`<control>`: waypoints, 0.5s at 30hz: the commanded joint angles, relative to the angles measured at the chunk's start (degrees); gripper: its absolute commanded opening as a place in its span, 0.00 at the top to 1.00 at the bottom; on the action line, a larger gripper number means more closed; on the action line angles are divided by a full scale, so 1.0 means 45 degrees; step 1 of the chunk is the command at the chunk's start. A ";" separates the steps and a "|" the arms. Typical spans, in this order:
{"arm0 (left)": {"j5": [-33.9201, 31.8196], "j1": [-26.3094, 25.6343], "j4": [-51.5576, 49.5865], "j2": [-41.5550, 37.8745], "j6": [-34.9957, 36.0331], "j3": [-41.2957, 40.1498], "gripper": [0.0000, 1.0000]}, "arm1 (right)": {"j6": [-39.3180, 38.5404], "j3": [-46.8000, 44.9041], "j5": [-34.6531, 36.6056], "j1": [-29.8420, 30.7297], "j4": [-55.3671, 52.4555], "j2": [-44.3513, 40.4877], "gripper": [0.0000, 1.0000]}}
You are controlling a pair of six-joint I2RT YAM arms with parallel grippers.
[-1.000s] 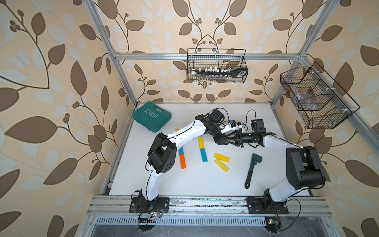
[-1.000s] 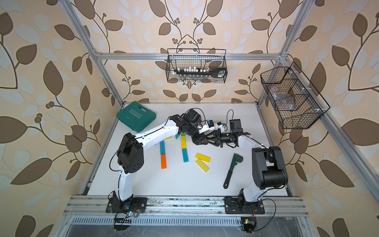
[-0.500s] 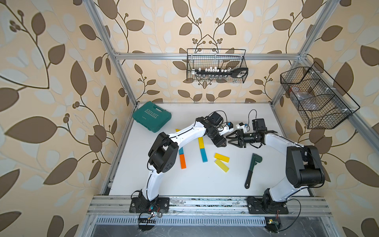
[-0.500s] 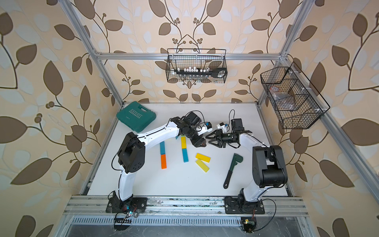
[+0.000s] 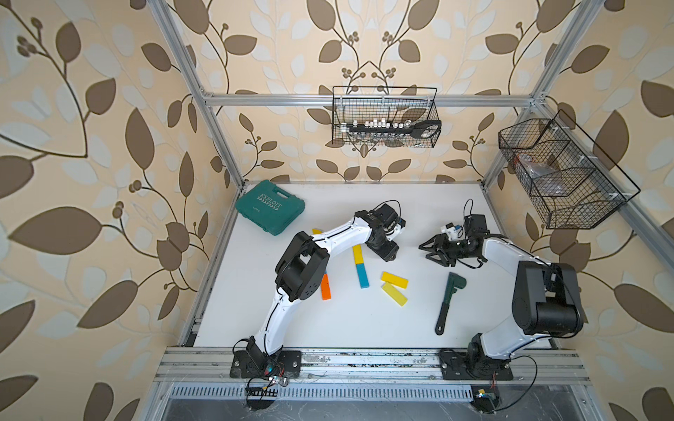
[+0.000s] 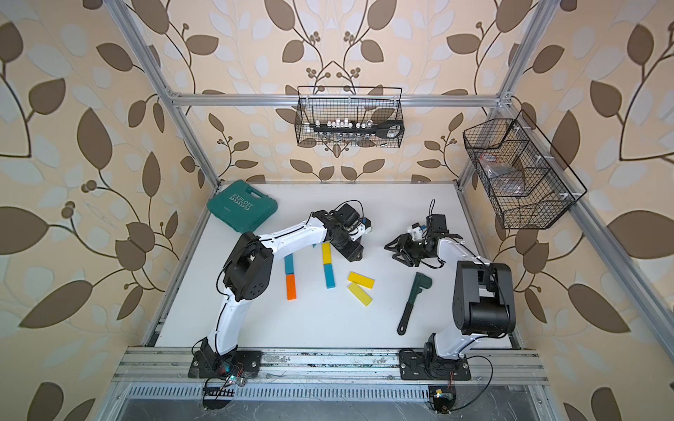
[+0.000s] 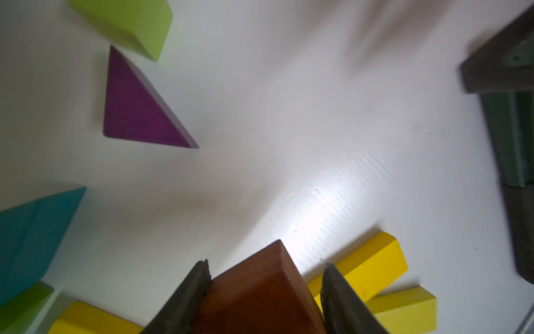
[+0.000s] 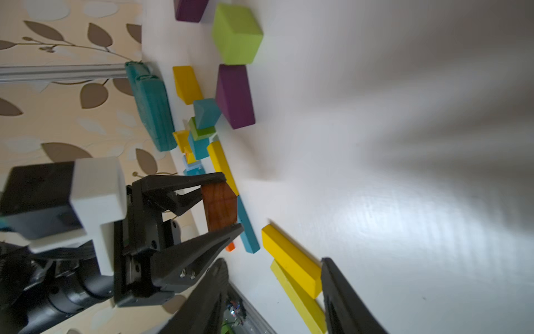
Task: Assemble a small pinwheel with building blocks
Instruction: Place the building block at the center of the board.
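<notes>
**Left gripper** (image 8: 229, 203): closed on the brown block (image 8: 219, 208), one finger pressed to each of two opposite faces.

**Right gripper** (image 5: 424, 252): jaws spread with nothing between them. Its tips are turned toward the left gripper and stand apart from it across a strip of white table (image 5: 364, 328).

- Nearest the held block, on the side toward the arm bases, two yellow bars (image 5: 394, 279) lie close together.
- Just beside the left gripper, on its elbow side, a third yellow bar (image 5: 357, 253) and a teal bar (image 5: 362, 276) lie end to end.
- Near the right gripper, again toward the bases, rests a dark green toy wrench (image 5: 448, 299).
- Farther from the left fingertips sit a purple wedge (image 7: 135, 110) and, just beside it, a green cube (image 7: 130, 26).
- An orange bar (image 6: 290, 287) lies by the left elbow, end to end with a second teal bar (image 6: 289, 264).
- Farthest from both grippers, past a cluster of small blocks (image 8: 199, 136) in teal, green, yellow and pale blue, is the teal case (image 5: 270, 207).
</notes>
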 commanded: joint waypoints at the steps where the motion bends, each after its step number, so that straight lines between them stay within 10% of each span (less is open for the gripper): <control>1: -0.1684 -0.0197 -0.0486 0.0338 -0.1288 0.0644 0.68 | -0.0821 -0.0232 0.2495 -0.0008 -0.0924 -0.0910 0.47; 15: -0.1924 -0.0462 -0.0947 0.1254 -0.1620 0.1521 0.34 | -0.1535 -0.0527 0.3387 0.0012 -0.1287 -0.1122 0.45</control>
